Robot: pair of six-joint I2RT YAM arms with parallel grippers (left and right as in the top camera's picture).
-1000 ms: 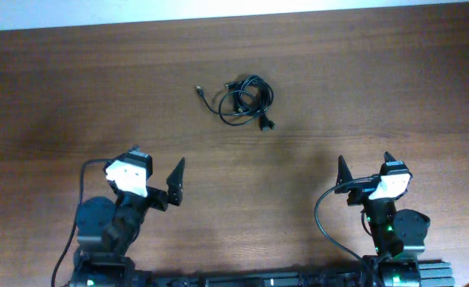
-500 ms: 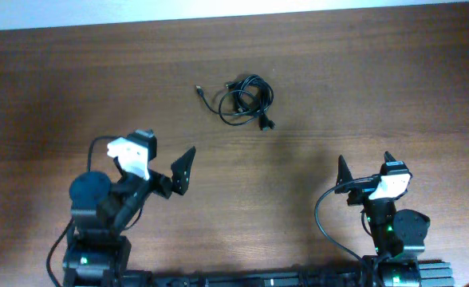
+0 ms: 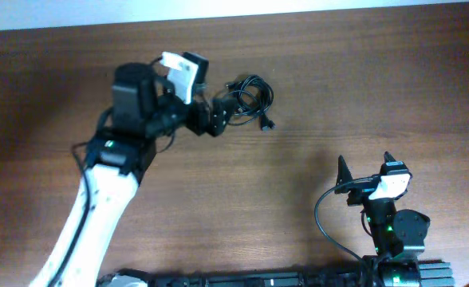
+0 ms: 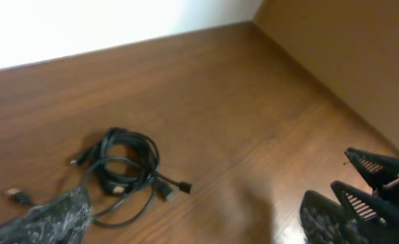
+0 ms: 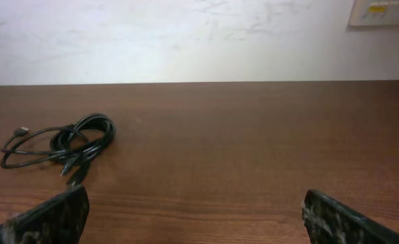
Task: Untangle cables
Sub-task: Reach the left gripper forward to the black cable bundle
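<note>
The cables [image 3: 249, 97] are thin black cords bunched in a small tangle on the brown table, with a plug end [image 3: 269, 123] sticking out at the lower right. My left gripper [image 3: 216, 114] is open and empty, still high above the table. In the left wrist view the tangle [image 4: 121, 169] lies just beyond the spread fingers [image 4: 199, 227]. My right gripper [image 3: 364, 170] is open and empty near the front right, far from the cables. The right wrist view shows the tangle [image 5: 67, 147] at far left.
The wooden table [image 3: 362, 88] ends at a white wall along the back. The right arm's base [image 3: 394, 231] sits at the front edge.
My left arm has swung up and forward from the front left of the table toward the cable tangle. The right arm has not moved.
</note>
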